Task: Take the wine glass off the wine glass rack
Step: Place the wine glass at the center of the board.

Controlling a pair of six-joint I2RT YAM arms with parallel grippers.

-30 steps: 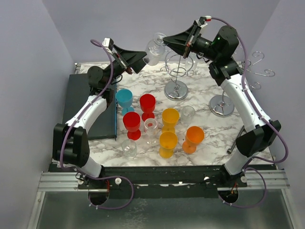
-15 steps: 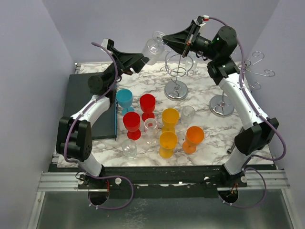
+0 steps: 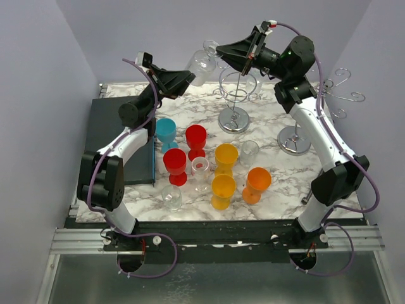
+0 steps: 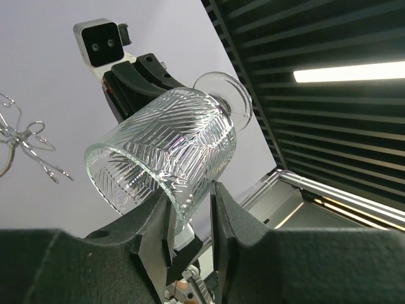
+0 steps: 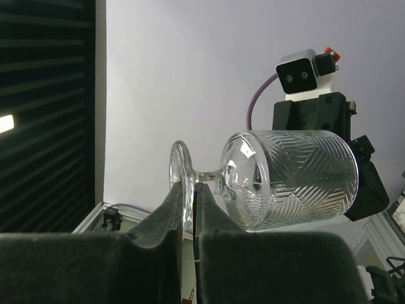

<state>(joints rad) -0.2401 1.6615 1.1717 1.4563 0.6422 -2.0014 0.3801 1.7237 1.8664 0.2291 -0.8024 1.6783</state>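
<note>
A clear ribbed wine glass (image 3: 199,63) hangs sideways in the air at the back, left of the wire wine glass rack (image 3: 234,95). My right gripper (image 3: 216,50) is shut on the glass's round foot; in the right wrist view the foot (image 5: 180,180) sits pinched between the fingers of that gripper (image 5: 188,188). My left gripper (image 3: 188,77) has closed on the bowl's mouth. In the left wrist view the glass (image 4: 168,149) has its lower rim wall between my left gripper's (image 4: 190,193) fingers.
A second chrome rack (image 3: 294,139) with curled hooks stands at the right. Several coloured cups stand in the middle: blue (image 3: 166,131), red (image 3: 195,138), yellow (image 3: 226,155), orange (image 3: 257,182), plus small clear glasses (image 3: 171,196). A dark tray (image 3: 117,139) lies at the left.
My left gripper has risen slightly, up to the bowl's rim. My right gripper has shifted the glass slightly up and left, still holding its foot.
</note>
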